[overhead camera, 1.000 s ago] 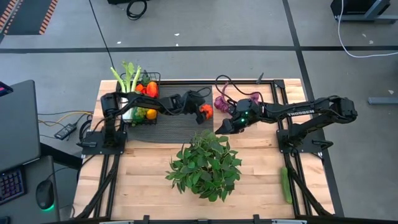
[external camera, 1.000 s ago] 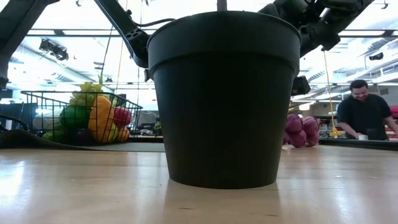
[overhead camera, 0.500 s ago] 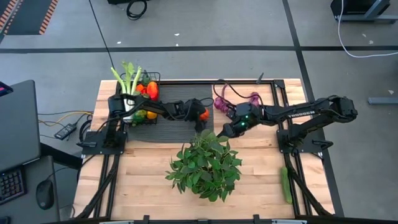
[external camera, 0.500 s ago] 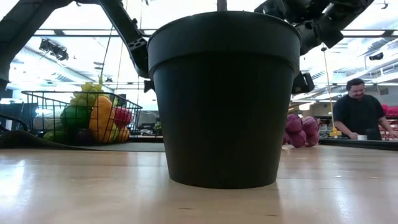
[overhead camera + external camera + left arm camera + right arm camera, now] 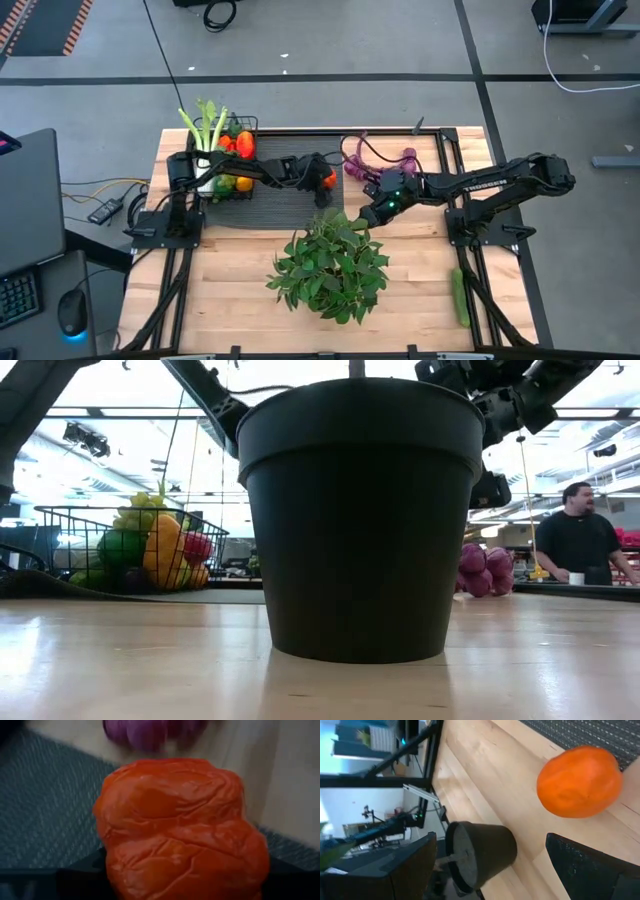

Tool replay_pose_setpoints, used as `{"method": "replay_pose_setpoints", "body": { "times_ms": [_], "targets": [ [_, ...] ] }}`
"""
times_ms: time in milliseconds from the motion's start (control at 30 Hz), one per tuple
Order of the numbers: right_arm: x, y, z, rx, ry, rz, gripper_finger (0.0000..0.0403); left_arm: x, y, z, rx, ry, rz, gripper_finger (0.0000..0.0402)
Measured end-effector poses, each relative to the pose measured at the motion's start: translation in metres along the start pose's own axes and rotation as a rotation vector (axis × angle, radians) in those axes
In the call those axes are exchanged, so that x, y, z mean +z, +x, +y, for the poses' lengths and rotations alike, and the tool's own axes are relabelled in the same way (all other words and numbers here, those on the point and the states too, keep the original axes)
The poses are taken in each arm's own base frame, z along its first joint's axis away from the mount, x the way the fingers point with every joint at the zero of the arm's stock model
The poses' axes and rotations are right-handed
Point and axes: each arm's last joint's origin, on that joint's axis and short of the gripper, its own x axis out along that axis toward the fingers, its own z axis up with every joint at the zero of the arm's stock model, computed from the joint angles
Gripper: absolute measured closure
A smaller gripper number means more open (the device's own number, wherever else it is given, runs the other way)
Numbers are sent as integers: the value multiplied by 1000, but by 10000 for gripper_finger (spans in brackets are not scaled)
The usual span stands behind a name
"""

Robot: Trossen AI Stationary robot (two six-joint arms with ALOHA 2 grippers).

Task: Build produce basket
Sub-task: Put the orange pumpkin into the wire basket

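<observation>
- My left gripper is stretched out from the basket side across the mat, near the mat's far right edge.
- A red pepper sits right at its tip and fills the left wrist view. I have a grip on it.
- Just past the pepper the mat ends, and the purple bulb string lies beyond on the bare wood.
- My right gripper reaches in from the right side and hangs between the mat's corner and the plant.
- Its fingers are spread wide with nothing between them.
- Ahead of it an orange lies on the wood, touching or just beside the mat's edge.
- The black pot of the plant stands farther along the same boards.
- The basket stands at the left back end of the mat, beside my left arm's shoulder.
- It is already well filled. Celery sticks up and out of its back.
- In the low view, green grapes, a yellow pepper and other red and green pieces show through the mesh.
- A cucumber lies well apart from everything, at the table's right front edge.
- A person is at a counter in the room behind the table.
</observation>
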Motion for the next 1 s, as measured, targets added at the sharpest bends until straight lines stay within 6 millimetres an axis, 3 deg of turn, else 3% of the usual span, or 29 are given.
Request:
{"method": "replay_pose_setpoints", "body": {
  "times_ms": [233,367,633,867,1000],
  "targets": [
    [-3,0,-2,-20,-13,30,25,37,-39,1,33,-9,-74,151],
    [-3,0,-3,-29,-22,36,31,57,-73,6,104,-14,-76,151],
    [8,-5,-7,-28,-134,-1,53,78,-144,19,221,-47,-95,135],
    [24,-13,-14,-9,-224,-8,55,71,-196,35,410,-203,-9,146],
    [32,-19,-18,4,-259,-19,55,51,-215,49,576,-243,161,136]
  ]
}}
